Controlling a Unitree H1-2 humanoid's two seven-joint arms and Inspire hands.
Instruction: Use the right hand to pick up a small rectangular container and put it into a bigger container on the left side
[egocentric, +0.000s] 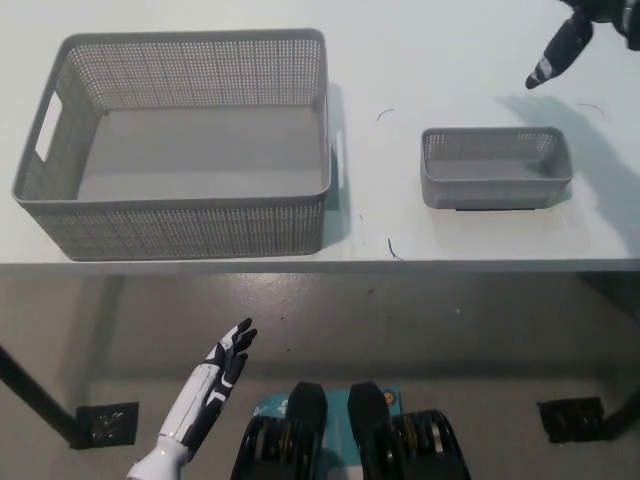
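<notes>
The small basket (495, 167) stands on the table (450, 60), well right of the large basket (185, 140). The right hand (570, 35), beyond the small basket, holds nothing; its finger state cannot be told. It should be lowered over the rim before closing. The left hand (215, 385) rests open in front of the table.

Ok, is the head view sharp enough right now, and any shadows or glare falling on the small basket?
Head view: both baskets sharp, lighting even, no glare on the white table. The right hand at the top right edge looks slightly blurred. A soft shadow runs from behind the small basket down the table past its right end; the large basket shades a strip on its right.
</notes>
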